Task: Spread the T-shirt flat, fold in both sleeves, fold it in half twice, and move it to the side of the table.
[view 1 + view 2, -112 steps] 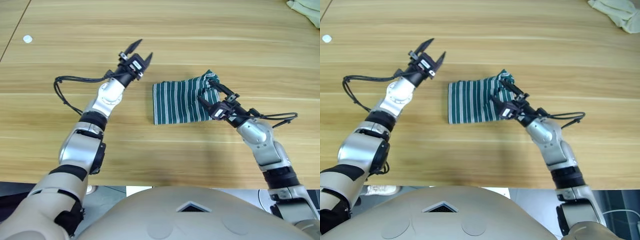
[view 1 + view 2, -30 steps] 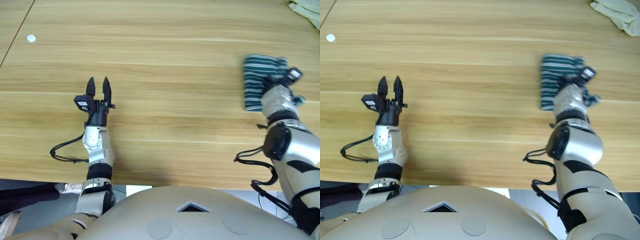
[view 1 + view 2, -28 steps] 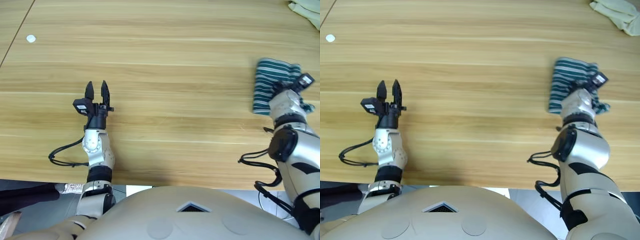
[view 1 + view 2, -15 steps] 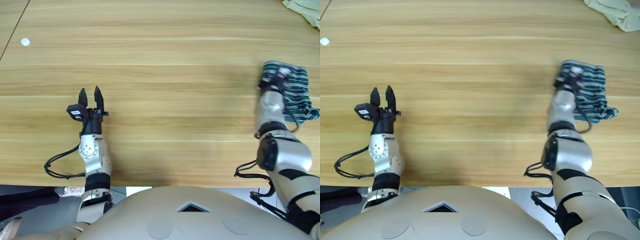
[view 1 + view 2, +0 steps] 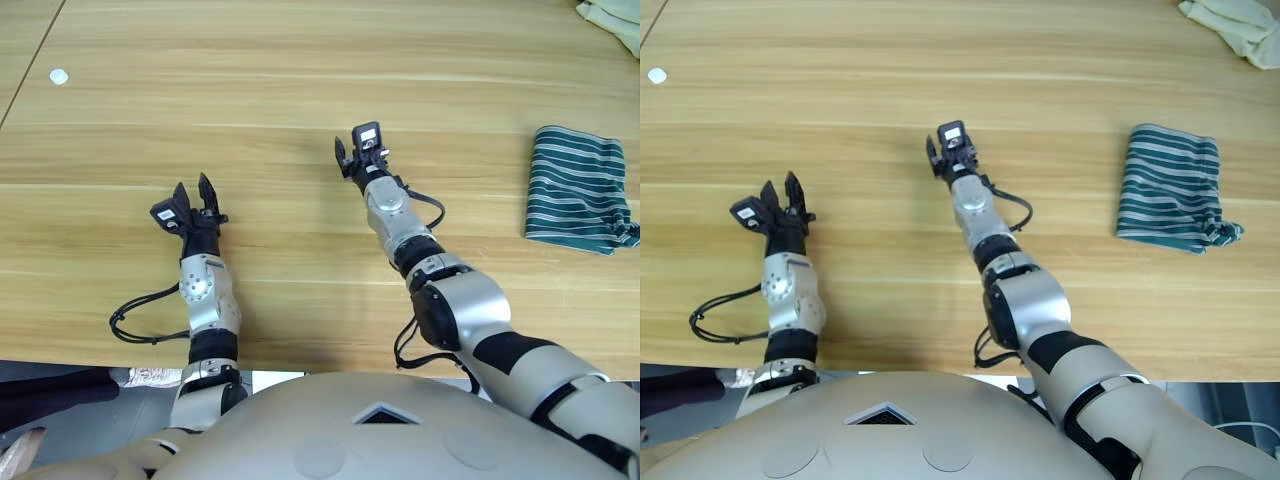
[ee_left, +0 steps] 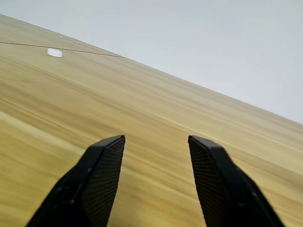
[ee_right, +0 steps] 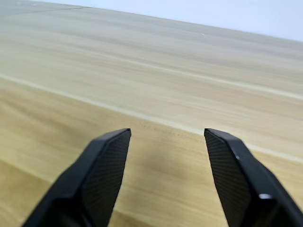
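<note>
As it lies, shirt (image 5: 578, 190): folded, at the right of the table (image 5: 300, 90), apart from arms.
Left gripper (image 6: 156, 139): spread, empty.
Right gripper (image 7: 168, 135): spread, empty.
Risk: corner seems loose; a nudge could unfold it.

Silver, black-banded arms (image 5: 203, 295) carry looped black cables (image 5: 135, 322); the left tool (image 6: 156, 138) is black.

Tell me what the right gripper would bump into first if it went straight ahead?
Probably nothing: ahead of the right gripper lies only table, up to its far edge. The T-shirt sits off to the right.
</note>
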### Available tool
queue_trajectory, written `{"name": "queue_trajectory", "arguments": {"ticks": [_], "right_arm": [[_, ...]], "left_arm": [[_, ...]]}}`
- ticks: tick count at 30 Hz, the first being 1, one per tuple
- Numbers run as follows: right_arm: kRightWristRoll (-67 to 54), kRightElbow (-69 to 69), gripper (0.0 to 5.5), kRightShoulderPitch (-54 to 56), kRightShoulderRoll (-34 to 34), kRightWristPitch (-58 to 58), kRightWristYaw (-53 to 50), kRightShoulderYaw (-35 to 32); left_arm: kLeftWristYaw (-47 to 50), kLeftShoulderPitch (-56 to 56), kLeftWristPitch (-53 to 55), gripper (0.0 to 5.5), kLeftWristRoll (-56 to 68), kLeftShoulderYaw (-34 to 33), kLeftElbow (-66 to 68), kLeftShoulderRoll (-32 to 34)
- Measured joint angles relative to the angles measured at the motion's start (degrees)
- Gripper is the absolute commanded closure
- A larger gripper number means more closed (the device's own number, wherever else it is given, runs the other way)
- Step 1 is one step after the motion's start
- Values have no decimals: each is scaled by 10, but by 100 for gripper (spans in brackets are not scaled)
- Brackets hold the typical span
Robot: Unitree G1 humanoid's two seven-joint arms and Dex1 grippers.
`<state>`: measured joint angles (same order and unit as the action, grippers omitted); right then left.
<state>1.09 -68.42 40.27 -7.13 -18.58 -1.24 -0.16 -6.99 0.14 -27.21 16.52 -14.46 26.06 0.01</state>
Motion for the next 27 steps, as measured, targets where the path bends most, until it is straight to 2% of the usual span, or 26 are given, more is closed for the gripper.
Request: {"name": "queue_trajectory", "arguments": {"ticks": [4,7,12,15,23,27], "right_arm": [[23,42,263,-75,-10,-54,46,41],[85,87,263,-142,-8,-99,31,97],[106,143,263,-179,3,-118,36,125],[115,177,263,-196,11,-125,39,148],[119,246,263,-210,17,-124,22,168],[128,270,263,-223,33,-123,-36,140]], "left_arm": [[5,30,-33,301,-32,7,-16,-11],[30,76,-61,301,-59,12,-64,-31],[61,184,-100,301,-86,36,-146,-38],[65,230,-113,301,-89,51,-151,-45],[51,231,-128,301,-83,81,-162,-41],[36,146,-130,301,-130,99,-119,-17]]}}
